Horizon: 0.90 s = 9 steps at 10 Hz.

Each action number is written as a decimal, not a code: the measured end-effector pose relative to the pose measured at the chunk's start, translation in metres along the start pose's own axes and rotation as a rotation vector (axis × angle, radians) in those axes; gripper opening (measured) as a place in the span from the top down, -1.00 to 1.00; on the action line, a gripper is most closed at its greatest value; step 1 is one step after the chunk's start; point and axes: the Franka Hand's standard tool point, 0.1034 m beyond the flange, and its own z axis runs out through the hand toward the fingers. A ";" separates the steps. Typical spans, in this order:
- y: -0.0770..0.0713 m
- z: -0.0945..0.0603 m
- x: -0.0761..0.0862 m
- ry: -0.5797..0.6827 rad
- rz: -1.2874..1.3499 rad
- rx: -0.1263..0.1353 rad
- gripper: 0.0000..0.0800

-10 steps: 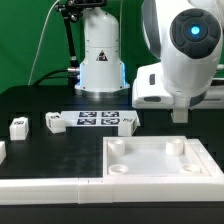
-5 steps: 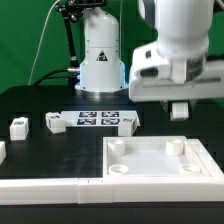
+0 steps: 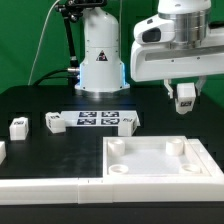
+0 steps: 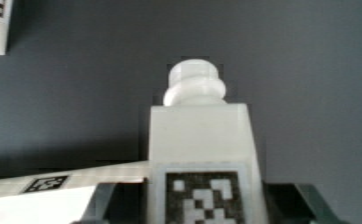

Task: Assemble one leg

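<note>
One leg (image 3: 186,101) hangs clear of the black table (image 3: 40,105), clamped in the gripper (image 3: 185,93) on the exterior view's right. The jaws are drawn in narrow against its two sides, and the leg is tilted, nearer level than upright. In that view it sits higher in the frame than the far edge of the big white tray (image 3: 200,170); how far behind the tray it lies cannot be told.

From the wrist view, the same leg (image 4: 204,130) fills the middle, gripped between the dark fingers (image 4: 107,205). A black-and-white tag (image 4: 204,198) shows on its face close to the grip, and a rounded knob (image 4: 196,82) sticks out of its free end over the dark table.

Two other legs (image 3: 18,127) lie on their sides on the table at the exterior view's left, near each other but apart. The nearer one to the marker board (image 3: 95,120) lies just beside its end. The board lies flat in front of the robot base (image 3: 100,55). The tray rests at the near right of the table, well apart from the two lying legs.
</note>
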 end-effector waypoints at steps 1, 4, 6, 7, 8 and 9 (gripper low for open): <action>0.001 0.004 0.002 0.089 -0.023 0.010 0.28; 0.004 0.001 0.033 0.323 -0.093 0.029 0.28; 0.004 -0.008 0.050 0.500 -0.127 0.049 0.28; 0.004 -0.001 0.044 0.552 -0.126 0.055 0.28; 0.006 0.008 0.039 0.469 -0.128 0.040 0.28; 0.005 0.003 0.043 0.482 -0.129 0.042 0.28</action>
